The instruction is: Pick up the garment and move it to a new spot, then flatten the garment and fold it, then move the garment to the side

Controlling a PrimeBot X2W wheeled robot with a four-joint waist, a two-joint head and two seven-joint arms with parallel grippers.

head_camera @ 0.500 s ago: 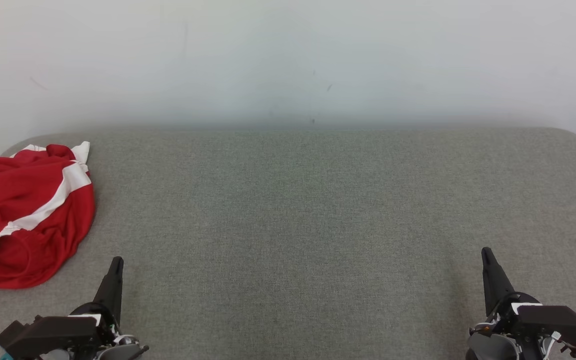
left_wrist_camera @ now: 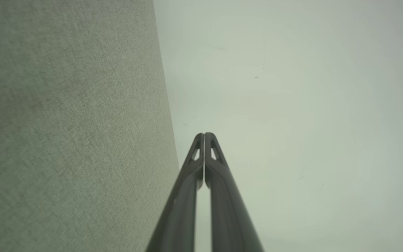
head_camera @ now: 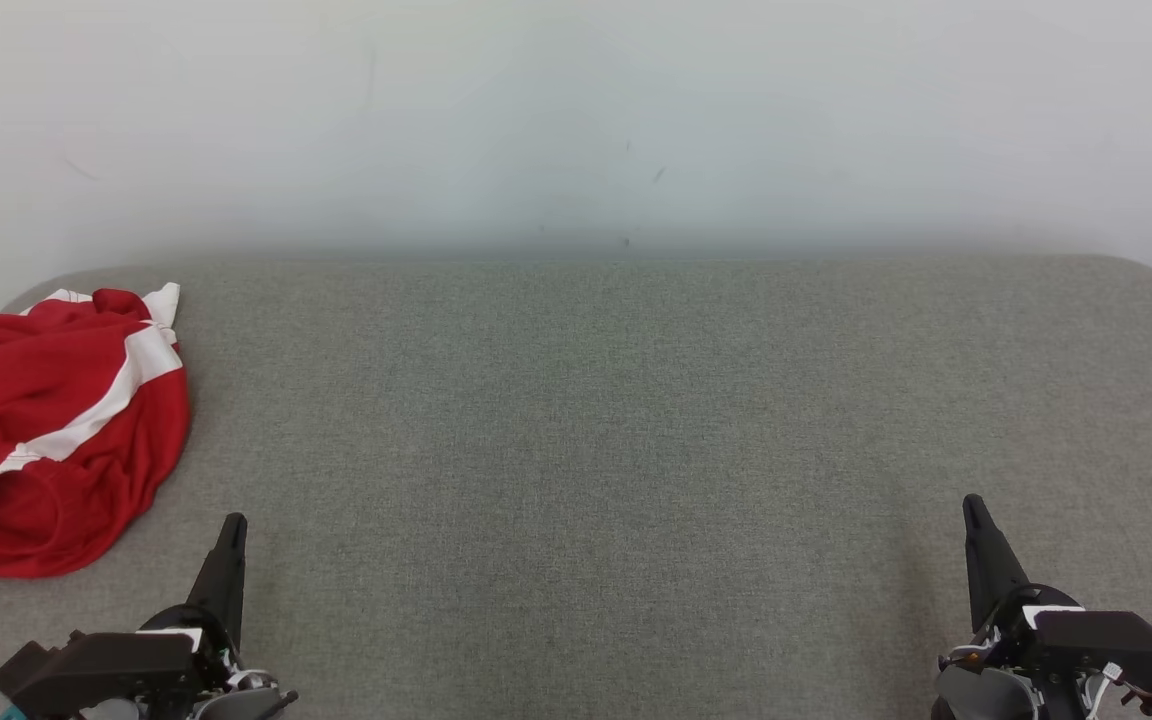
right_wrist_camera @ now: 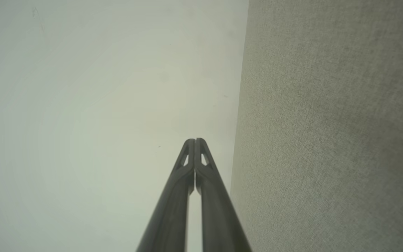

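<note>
A crumpled red garment point(head_camera: 46, 430) with a white stripe lies bunched at the far left of the grey fabric table point(head_camera: 596, 450), partly cut off by the head view's left edge. My left gripper point(head_camera: 234, 525) rests at the lower left, a little right of and below the garment, not touching it. Its fingers are pressed together with nothing between them, as the left wrist view confirms at the left gripper's tips point(left_wrist_camera: 204, 134). My right gripper point(head_camera: 972, 505) sits at the lower right, far from the garment. In the right wrist view its tips point(right_wrist_camera: 195, 140) are closed and empty.
A pale wall point(head_camera: 576, 120) rises right behind the table's far edge. The table's back corners are rounded. Both wrist views look along the table surface point(left_wrist_camera: 65, 122) toward the wall point(right_wrist_camera: 100, 87).
</note>
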